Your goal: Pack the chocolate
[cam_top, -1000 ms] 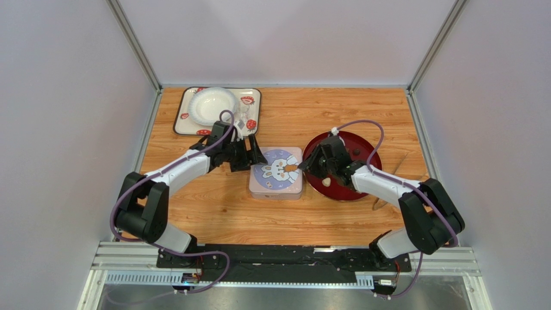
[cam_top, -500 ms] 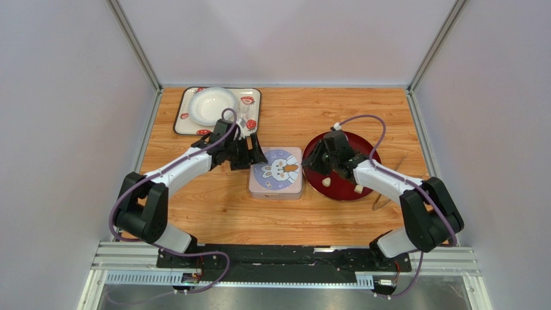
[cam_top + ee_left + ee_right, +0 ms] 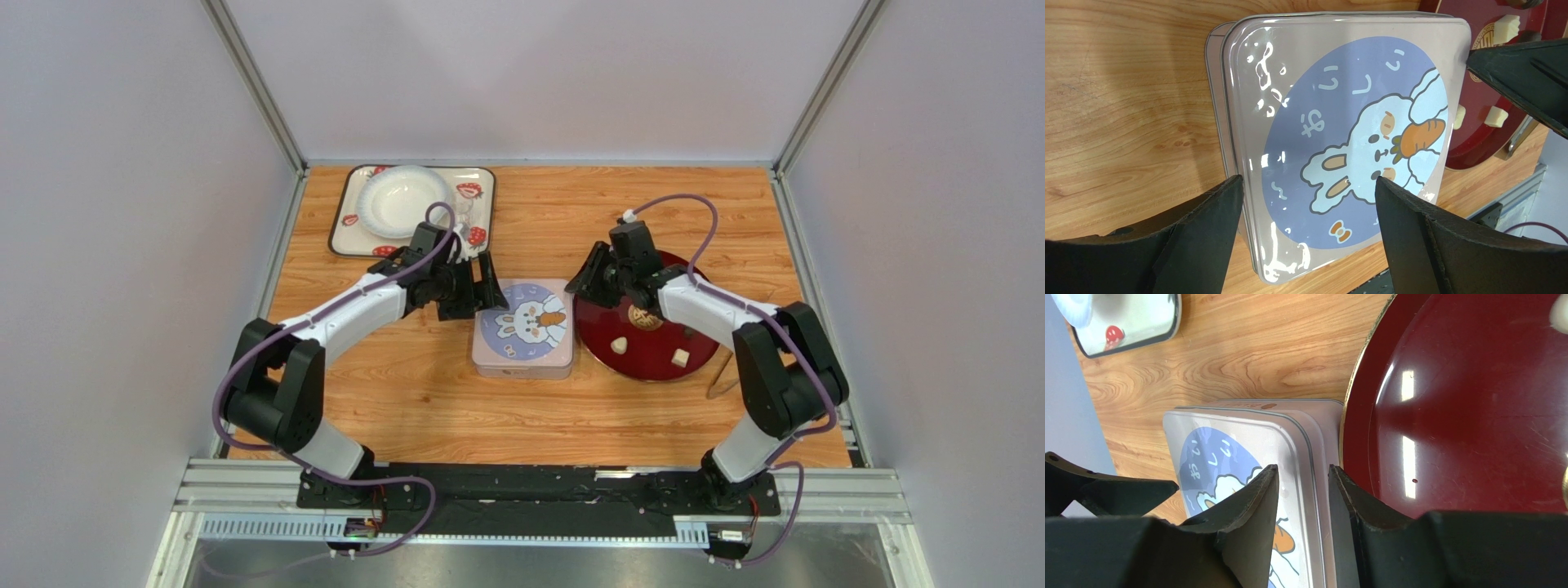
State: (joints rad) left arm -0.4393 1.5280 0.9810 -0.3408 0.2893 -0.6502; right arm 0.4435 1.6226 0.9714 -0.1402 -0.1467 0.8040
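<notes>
Chocolate (image 3: 621,346) check from our bench: the pieces we can make out, a couple of cream ones plus a round brownish one, are all lying on the dark red plate (image 3: 702,298), just right of the tin (image 3: 524,352). The tin's bunny lid is on, so we can't see inside. The plate rim sits right up against the tin's right edge, and we can't tell if they actually touch.

The left gripper (image 3: 487,286) hangs over the tin's far left corner with its jaws spread wide and nothing between them. The right gripper (image 3: 580,287) is above the seam between tin and plate. Its fingers have only a narrow gap, and we see nothing clamped in there.

Off in the far left corner of the wooden table (image 3: 405,392) there's a strawberry-print tray (image 3: 481,184) with a white dish (image 3: 399,200) on it
</notes>
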